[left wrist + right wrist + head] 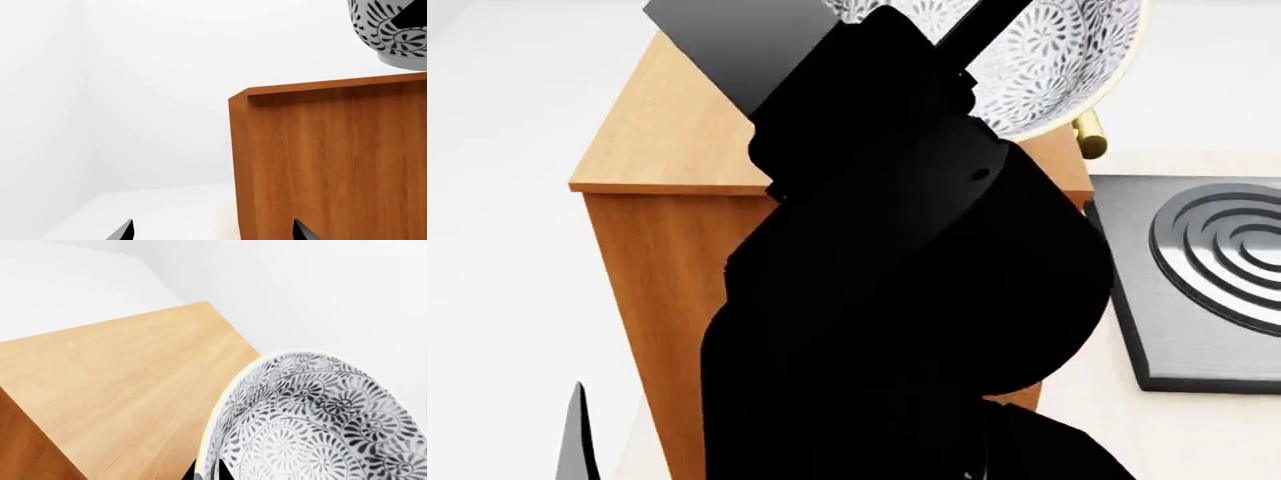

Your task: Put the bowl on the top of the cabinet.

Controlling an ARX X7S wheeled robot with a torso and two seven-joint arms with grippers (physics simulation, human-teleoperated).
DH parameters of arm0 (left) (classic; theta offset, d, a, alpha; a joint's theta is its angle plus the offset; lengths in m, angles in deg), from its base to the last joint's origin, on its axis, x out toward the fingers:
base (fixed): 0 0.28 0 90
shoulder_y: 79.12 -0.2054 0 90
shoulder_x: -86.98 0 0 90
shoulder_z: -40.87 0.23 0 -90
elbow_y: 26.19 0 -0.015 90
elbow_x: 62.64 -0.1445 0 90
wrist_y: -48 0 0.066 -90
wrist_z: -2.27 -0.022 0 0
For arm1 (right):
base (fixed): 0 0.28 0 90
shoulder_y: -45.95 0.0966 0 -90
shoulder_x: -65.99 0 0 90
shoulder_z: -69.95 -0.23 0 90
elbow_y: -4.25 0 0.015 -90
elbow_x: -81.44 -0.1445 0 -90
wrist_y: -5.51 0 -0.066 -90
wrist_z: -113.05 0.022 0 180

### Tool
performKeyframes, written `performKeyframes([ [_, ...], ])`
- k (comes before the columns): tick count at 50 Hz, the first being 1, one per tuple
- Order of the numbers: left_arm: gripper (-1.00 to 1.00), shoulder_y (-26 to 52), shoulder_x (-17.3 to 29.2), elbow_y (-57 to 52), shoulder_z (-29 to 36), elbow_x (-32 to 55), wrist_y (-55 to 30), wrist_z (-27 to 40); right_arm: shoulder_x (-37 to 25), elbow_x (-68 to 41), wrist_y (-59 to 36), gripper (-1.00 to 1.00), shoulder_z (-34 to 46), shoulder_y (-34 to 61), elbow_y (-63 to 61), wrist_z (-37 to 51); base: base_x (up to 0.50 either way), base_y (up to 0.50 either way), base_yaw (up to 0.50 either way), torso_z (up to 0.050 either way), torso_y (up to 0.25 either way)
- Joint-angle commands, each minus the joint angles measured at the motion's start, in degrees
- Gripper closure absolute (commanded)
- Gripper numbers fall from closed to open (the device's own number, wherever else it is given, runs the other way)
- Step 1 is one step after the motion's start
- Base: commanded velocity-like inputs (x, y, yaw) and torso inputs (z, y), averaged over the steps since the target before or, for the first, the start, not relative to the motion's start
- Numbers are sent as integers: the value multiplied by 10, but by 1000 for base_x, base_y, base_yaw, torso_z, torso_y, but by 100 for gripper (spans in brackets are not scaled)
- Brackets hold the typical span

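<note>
Head view: the right arm fills most of the frame, reaching up over the cabinet (681,140). The bowl (1054,70) shows past the arm's upper end, patterned inside toward the camera, over the far right part of the cabinet top. A brass handle (1090,135) shows just below its rim. A dark cooktop (1201,290) lies to the right, on a lower surface.

Right wrist view: the right gripper (207,471) shows only as dark fingertips at the bowl's rim, one on each side of the wall; judged closed on the rim, carrying the bowl tilted above the cabinet top.

Left wrist view: the bowl's foot hangs clear of the cabinet top, with white background showing between them. The left gripper (212,231) shows two fingertips spread wide with nothing between, low beside the cabinet's side panel.

Progress: lift and carry appear done; the bowl is over the target but not yet set down. Remaining, by my assessment: level it, lower to contact, release, withdraw. How far in from the cabinet's edge it hangs is probably adequate, though the arm blocks a clear check.

Count: one bowl, one cabinet, one cooktop, one handle visible, two grippers.
</note>
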Motion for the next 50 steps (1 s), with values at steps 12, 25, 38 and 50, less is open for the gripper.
performKeyframes([
  [12,-100,-6,5,-5,-3,3,5,4,0,4,0,100,7,2,34,0,0,0,0,0,0],
  [25,-100,-8,8,-7,-5,6,7,6,0,-8,0,100,23,-12,-1,0,0,0,0,0,0],
  [38,-100,-9,10,-5,-7,9,9,7,0,-13,0,100,27,-15,-17,0,0,0,0,0,0],
  [50,-100,-9,10,-4,-5,9,11,8,0,-26,0,100,15,-1,-31,0,0,0,0,0,0],
])
